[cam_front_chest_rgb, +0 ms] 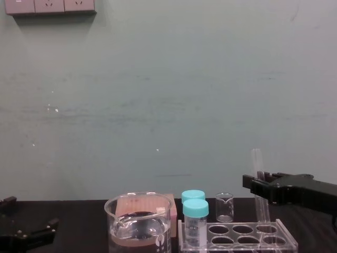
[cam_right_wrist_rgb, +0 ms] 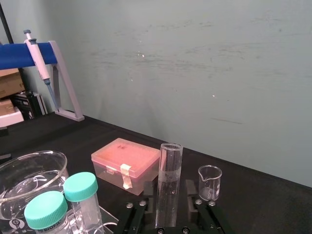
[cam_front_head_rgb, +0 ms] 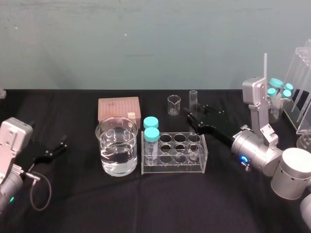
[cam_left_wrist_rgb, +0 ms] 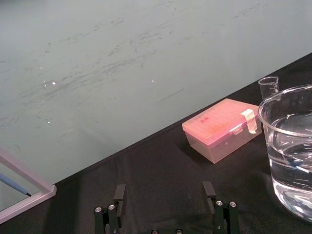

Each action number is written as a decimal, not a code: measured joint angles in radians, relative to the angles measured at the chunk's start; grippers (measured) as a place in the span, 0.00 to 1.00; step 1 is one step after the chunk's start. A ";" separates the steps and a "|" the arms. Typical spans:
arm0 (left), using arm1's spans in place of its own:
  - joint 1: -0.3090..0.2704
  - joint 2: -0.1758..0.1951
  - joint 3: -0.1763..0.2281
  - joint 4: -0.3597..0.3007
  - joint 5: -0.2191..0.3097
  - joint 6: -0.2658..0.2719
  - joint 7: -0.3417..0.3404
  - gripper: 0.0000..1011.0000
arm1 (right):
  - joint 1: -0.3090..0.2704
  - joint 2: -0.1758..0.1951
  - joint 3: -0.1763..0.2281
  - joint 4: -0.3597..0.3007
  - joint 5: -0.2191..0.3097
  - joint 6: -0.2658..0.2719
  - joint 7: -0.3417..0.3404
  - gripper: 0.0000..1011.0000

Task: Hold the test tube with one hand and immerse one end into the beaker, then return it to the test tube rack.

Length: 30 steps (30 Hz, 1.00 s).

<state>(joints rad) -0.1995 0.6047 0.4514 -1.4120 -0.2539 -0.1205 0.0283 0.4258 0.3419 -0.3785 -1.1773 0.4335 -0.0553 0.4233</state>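
Slip risk: the test tube (cam_right_wrist_rgb: 169,185) is smooth glass about to be held high on its length. I judge a light pinch could let it slide or swing once it moves.
Snag risk: it leans a little in the chest view, so a lift that isn't straight could catch its lower end on a hole of the rack (cam_front_head_rgb: 172,167) and drag the rack along.
Path risk: two capped vials (cam_front_head_rgb: 151,133) stand at the rack's left end, between the tube and the beaker (cam_front_head_rgb: 116,145). A low carry could knock them or clip the beaker's rim.
Right hand (cam_front_head_rgb: 195,116): closing around the tube, a finger (cam_right_wrist_rgb: 152,197) on each side, not yet gripping it.
Tube position: upright at the rack's far right corner; I can't tell whether its bottom has left the hole.
Left hand (cam_front_head_rgb: 51,150): released, fingers spread, idle low over the surface (cam_front_head_rgb: 73,204) left of the beaker.
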 joint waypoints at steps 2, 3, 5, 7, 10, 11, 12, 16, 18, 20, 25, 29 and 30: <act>0.000 0.000 0.000 0.000 0.000 0.000 0.000 0.99 | 0.000 0.000 0.000 0.000 0.000 0.000 0.000 0.37; 0.000 0.000 0.000 0.000 0.000 0.000 0.000 0.99 | 0.000 0.000 0.000 0.000 0.000 0.000 0.000 0.35; 0.000 0.000 0.000 0.000 0.000 0.000 0.000 0.99 | 0.000 0.000 0.000 0.000 0.001 0.000 0.000 0.27; 0.000 0.000 0.000 0.000 0.000 0.000 0.000 0.99 | 0.000 0.000 0.000 -0.001 0.001 0.000 0.000 0.23; 0.000 0.000 0.000 0.000 0.000 0.000 0.000 0.99 | 0.000 0.000 0.000 -0.001 0.001 0.000 0.000 0.22; 0.000 0.000 0.000 0.000 0.000 0.000 0.000 0.99 | 0.000 0.000 0.000 -0.001 0.001 0.000 0.000 0.22; 0.000 0.000 0.000 0.000 0.000 0.000 0.000 0.99 | 0.000 0.000 0.000 -0.001 0.001 0.000 0.000 0.22; 0.000 0.000 0.000 0.000 0.000 0.000 0.000 0.99 | 0.000 0.000 0.000 -0.001 0.001 0.000 0.000 0.22; 0.000 0.000 0.000 0.000 0.000 0.000 0.000 0.99 | 0.000 0.000 0.000 -0.001 0.001 0.000 0.000 0.22; 0.000 0.000 0.000 0.000 0.000 0.000 0.000 0.99 | -0.002 -0.002 0.003 -0.001 0.001 -0.004 0.003 0.22; 0.000 0.000 0.000 0.000 0.000 0.000 0.000 0.99 | -0.008 -0.013 0.012 -0.001 0.002 -0.027 0.036 0.22; 0.000 0.000 0.000 0.000 0.000 0.000 0.000 0.99 | -0.012 -0.018 0.018 -0.004 0.003 -0.043 0.056 0.22; 0.000 0.000 0.000 0.000 0.000 0.000 0.000 0.99 | -0.013 -0.019 0.019 -0.004 0.003 -0.045 0.058 0.22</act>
<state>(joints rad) -0.1995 0.6047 0.4514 -1.4120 -0.2539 -0.1205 0.0283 0.4131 0.3232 -0.3600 -1.1814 0.4362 -0.1007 0.4812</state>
